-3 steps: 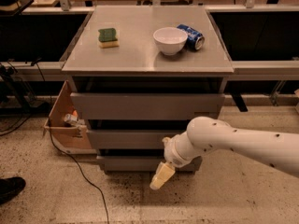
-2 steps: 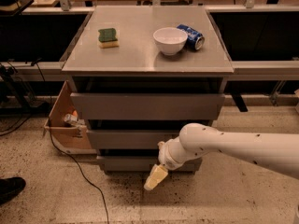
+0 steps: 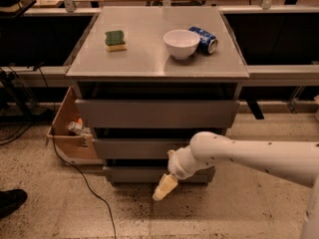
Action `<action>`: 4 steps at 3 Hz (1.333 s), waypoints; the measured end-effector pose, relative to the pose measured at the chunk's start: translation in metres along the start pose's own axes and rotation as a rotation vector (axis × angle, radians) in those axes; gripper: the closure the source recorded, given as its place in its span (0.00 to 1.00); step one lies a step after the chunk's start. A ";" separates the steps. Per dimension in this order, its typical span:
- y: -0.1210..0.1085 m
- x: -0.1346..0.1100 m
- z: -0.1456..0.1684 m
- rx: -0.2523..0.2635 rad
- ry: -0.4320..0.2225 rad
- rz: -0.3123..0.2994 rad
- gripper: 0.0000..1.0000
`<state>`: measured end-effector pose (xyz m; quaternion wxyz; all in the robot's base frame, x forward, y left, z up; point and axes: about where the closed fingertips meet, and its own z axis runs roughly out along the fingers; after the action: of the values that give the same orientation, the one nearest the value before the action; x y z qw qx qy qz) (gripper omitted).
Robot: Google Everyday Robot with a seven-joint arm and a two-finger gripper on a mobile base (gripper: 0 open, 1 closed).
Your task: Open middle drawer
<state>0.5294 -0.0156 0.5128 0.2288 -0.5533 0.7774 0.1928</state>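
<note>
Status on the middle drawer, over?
Gripper low, in front of bottom drawer. Middle drawer not visibly pulled out. Arm crosses its right end.

White arm (image 3: 249,156) in from right, wrist (image 3: 182,166) bent, cream pincer (image 3: 164,187) low, angled down-left.
</note>
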 end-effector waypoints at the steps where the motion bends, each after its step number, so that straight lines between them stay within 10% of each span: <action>1: -0.018 -0.020 0.034 -0.034 -0.004 0.049 0.00; 2: -0.018 -0.020 0.034 -0.034 -0.004 0.049 0.00; 4: -0.068 -0.025 0.003 0.164 0.000 -0.043 0.00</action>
<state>0.6015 -0.0160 0.5213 0.2776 -0.5492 0.7785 0.1236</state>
